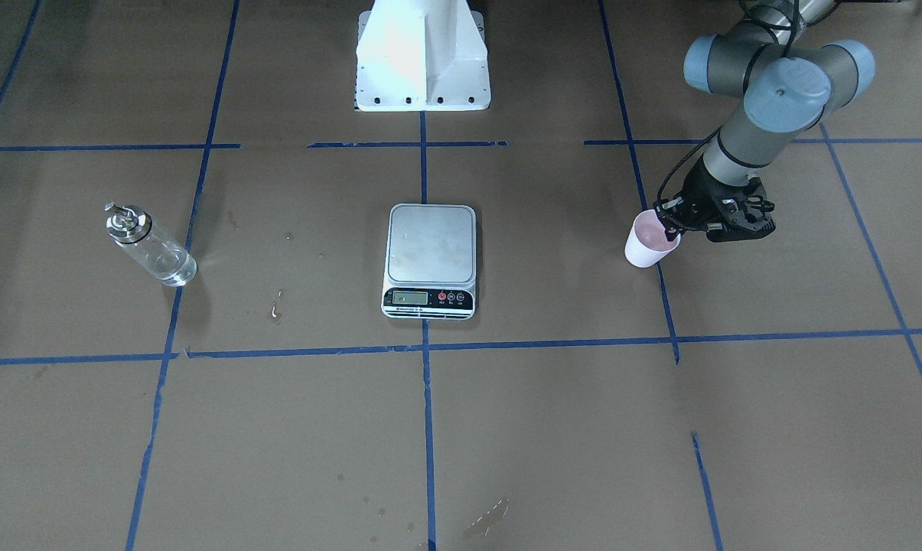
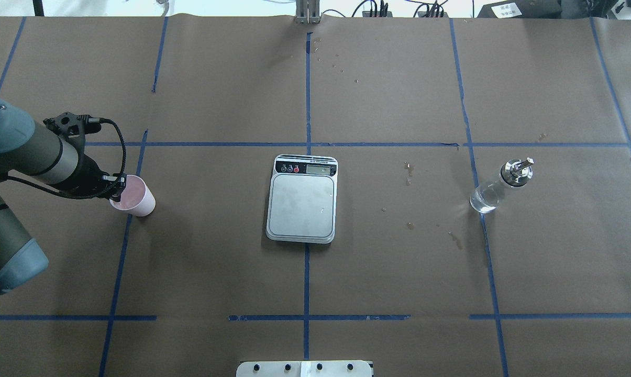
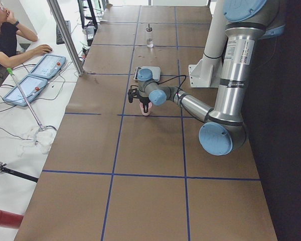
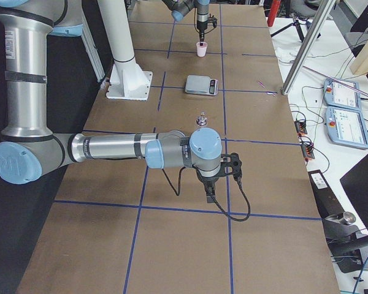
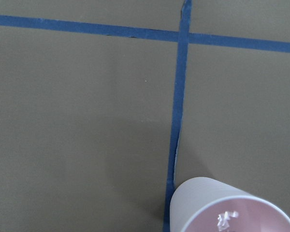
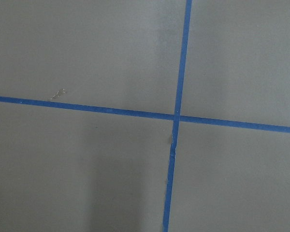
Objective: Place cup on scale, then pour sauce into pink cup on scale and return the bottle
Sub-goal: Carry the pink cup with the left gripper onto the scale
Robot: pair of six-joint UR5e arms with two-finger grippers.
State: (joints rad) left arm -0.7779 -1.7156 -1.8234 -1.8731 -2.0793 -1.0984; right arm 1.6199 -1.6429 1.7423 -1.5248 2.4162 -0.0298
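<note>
Left hand [image 2: 117, 191]: at rim of small pale pink tapered cup [image 2: 137, 198]; grip cannot be told.
Right hand [image 4: 210, 195]: empty; whether open or closed is unclear.
Flat silver scale [image 2: 302, 201]: well apart from left hand.

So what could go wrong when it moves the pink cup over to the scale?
1. The left end effector meets the cup only at its rim, so the light cup might slip or tip on the way.
2. The scale is a raised, smooth platform; set down near an edge, the cup could topple.
3. The bottle is slim and upright, and wet spots already mark the paper, so pouring may spill.
</note>
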